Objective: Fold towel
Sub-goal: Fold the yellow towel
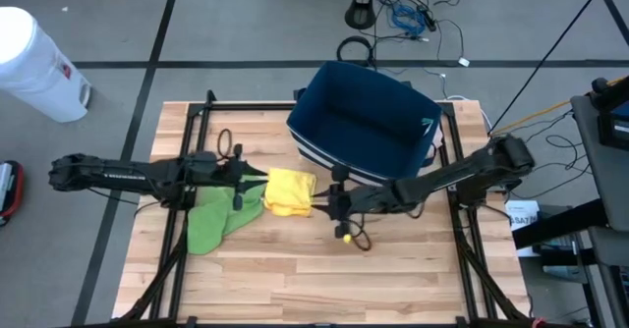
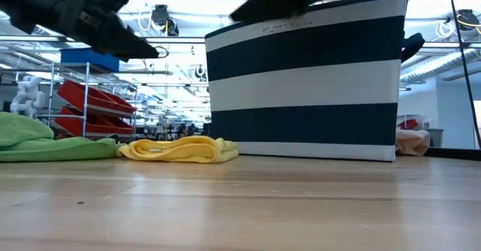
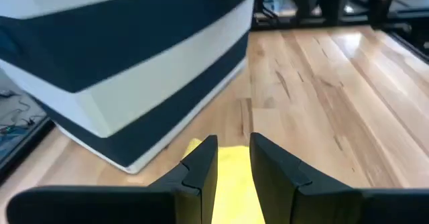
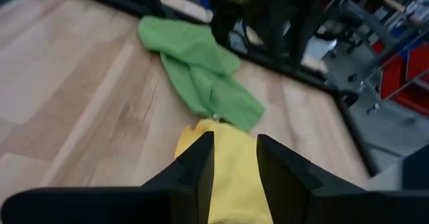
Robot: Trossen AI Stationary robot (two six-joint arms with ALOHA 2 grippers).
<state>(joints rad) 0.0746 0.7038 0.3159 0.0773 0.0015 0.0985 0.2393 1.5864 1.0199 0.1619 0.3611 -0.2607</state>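
The yellow towel (image 1: 290, 192) lies folded into a small flat bundle on the wooden table (image 1: 295, 279), just in front of the striped basket; it shows in the low view as the yellow towel (image 2: 180, 149) resting flat. A green towel (image 1: 221, 218) lies crumpled to its left. My left gripper (image 3: 233, 143) hovers above the yellow towel's left edge and my right gripper (image 4: 234, 142) above its right edge. Both are open by a narrow gap with nothing between the fingers, and in the low view both are raised clear of the table.
A navy-and-white striped basket (image 1: 364, 122) stands at the table's far middle, close behind the towels. A dark cable loop with a small yellow piece (image 1: 347, 236) lies under the right arm. The near half of the table is bare wood. A white bin (image 1: 34, 63) stands off the table, far left.
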